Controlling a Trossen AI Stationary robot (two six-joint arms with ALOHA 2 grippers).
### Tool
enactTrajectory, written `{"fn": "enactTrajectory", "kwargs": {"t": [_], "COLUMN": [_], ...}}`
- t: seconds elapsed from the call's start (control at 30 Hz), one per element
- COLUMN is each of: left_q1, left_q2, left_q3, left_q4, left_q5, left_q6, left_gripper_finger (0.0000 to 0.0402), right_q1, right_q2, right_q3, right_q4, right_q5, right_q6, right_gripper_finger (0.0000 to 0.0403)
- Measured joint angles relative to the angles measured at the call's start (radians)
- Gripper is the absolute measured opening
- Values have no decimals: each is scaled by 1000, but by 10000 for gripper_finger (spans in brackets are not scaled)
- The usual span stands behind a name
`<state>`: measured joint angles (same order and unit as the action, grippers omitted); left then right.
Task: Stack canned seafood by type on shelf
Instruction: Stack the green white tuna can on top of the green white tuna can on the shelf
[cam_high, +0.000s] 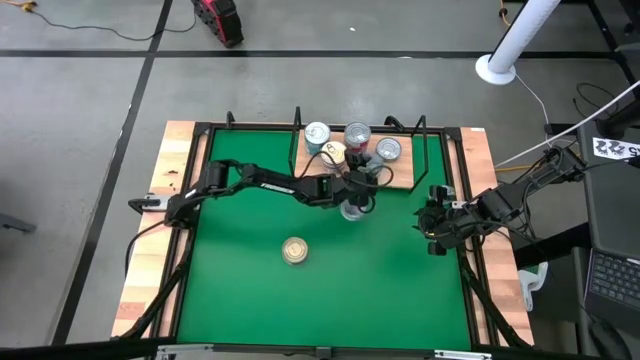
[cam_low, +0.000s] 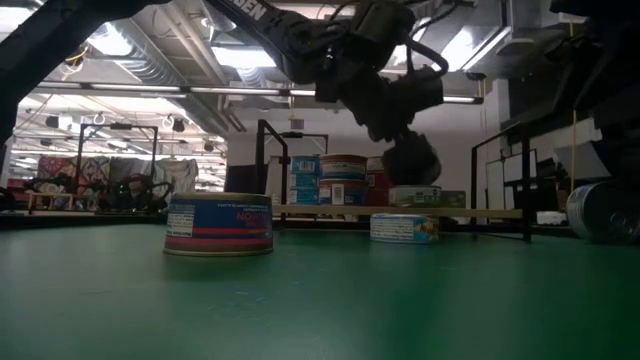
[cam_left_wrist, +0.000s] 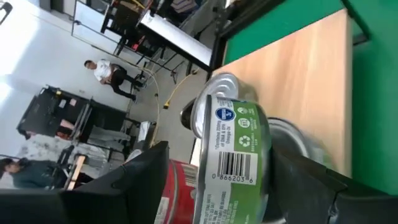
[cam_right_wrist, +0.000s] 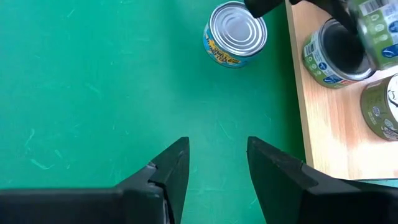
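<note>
My left gripper (cam_high: 357, 178) reaches over the shelf (cam_high: 405, 178), a light-wood board with black wire rails at the far middle. It is shut on a green-labelled tin (cam_left_wrist: 233, 149), which also shows in the right wrist view (cam_right_wrist: 376, 25). Several tins stand on the shelf board (cam_high: 316, 133) (cam_high: 388, 150). One green tin (cam_right_wrist: 336, 53) stands just under the held one. A blue-and-yellow tin (cam_high: 352, 208) and a blue-and-red tin (cam_high: 295, 250) rest on their bases on the green mat. My right gripper (cam_right_wrist: 217, 168) is open and empty over the mat's right side. My left gripper holds the green tin between its two fingers (cam_left_wrist: 305, 180), with the tin's flat ends toward them and its label side (cam_left_wrist: 236, 134) facing the wrist camera. The fingers come about level from the table's left. The tin is turned on edge, lifted clear above the shelf.
Black wire rails (cam_high: 297, 140) (cam_high: 424, 150) stand up around the shelf. Pale wooden planks (cam_high: 160, 230) edge the mat. Open green mat (cam_high: 380, 280) lies toward the near edge. A person (cam_left_wrist: 102, 70) shows in the room behind.
</note>
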<state>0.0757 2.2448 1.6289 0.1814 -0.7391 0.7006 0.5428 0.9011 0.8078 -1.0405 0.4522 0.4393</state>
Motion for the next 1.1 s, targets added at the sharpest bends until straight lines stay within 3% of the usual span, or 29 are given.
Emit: {"fn": "enactTrajectory", "kwargs": {"t": [0.73, 1.1], "left_q1": [5, 12], "left_q2": [2, 2], "left_q3": [0, 0], "left_q4": [-75, -97], "left_q5": [105, 107], "left_q6": [-176, -204], "left_gripper_finger": [260, 260], "right_q1": [0, 0], "right_q2": [0, 0], "right_q3": [0, 0], "right_q4": [0, 0], "right_q5": [0, 0], "right_q6": [0, 0], "right_gripper_finger": [161, 161]}}
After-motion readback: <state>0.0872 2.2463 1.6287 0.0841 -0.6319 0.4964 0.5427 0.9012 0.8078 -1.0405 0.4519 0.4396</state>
